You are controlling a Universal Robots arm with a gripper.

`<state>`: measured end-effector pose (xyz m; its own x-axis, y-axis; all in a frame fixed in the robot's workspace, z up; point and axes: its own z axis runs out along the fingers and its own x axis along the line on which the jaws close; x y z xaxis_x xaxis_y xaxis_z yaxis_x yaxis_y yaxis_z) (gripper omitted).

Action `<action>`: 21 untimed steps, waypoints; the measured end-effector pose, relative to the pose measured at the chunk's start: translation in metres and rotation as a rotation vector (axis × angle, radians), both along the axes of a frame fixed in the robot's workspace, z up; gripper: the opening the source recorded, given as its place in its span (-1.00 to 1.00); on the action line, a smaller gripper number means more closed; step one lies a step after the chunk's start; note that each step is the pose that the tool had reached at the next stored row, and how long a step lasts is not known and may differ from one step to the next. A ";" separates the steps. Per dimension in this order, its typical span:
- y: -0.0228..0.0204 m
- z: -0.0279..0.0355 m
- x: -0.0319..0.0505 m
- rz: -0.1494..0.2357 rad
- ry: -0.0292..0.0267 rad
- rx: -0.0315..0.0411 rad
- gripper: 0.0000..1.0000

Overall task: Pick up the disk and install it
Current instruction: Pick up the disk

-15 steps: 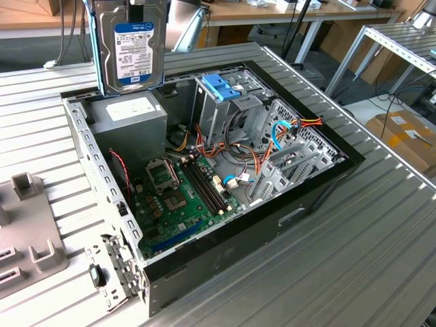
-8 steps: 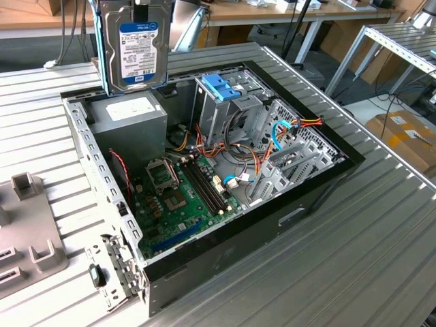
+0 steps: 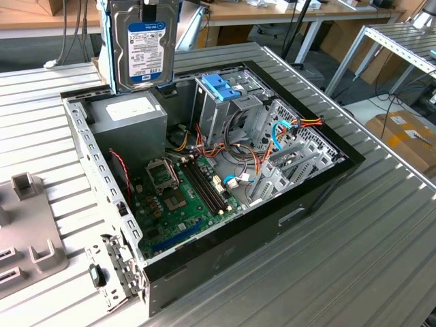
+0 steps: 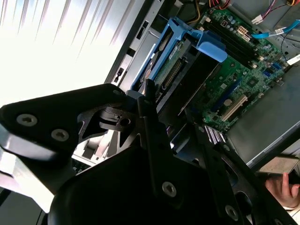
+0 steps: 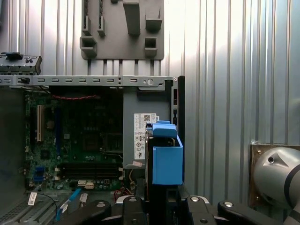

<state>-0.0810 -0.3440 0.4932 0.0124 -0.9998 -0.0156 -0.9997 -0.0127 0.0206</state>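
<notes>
The end effector (image 5: pixel 161 199) is clenched on the disk (image 3: pixel 144 48), which hangs straight beneath it, long axis upright, label showing. Directly under: the grey power-supply box (image 3: pixel 129 116) in the open case (image 3: pixel 320 197). The blue-topped drive cage (image 3: pixel 221 92) sits lower, off to the side.

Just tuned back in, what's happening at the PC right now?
The arm's hand grips the disk, a hard drive in light-blue carrier rails, and holds it upright above the power supply of the open computer case. It is not installed yet; the blue-topped drive cage stands to the exterior view's right.
</notes>
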 end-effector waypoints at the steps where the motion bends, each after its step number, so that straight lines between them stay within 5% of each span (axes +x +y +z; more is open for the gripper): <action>1: 0.0000 0.0000 0.0001 0.000 0.0000 0.0000 -0.30; 12: 0.0000 0.0000 0.0014 0.000 0.0000 0.0000 -0.30; 21: 0.0000 -0.0001 0.0184 0.000 0.0000 0.0000 -0.30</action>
<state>-0.0626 -0.3440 0.4931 0.0124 -0.9998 -0.0156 -0.9997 -0.0127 0.0206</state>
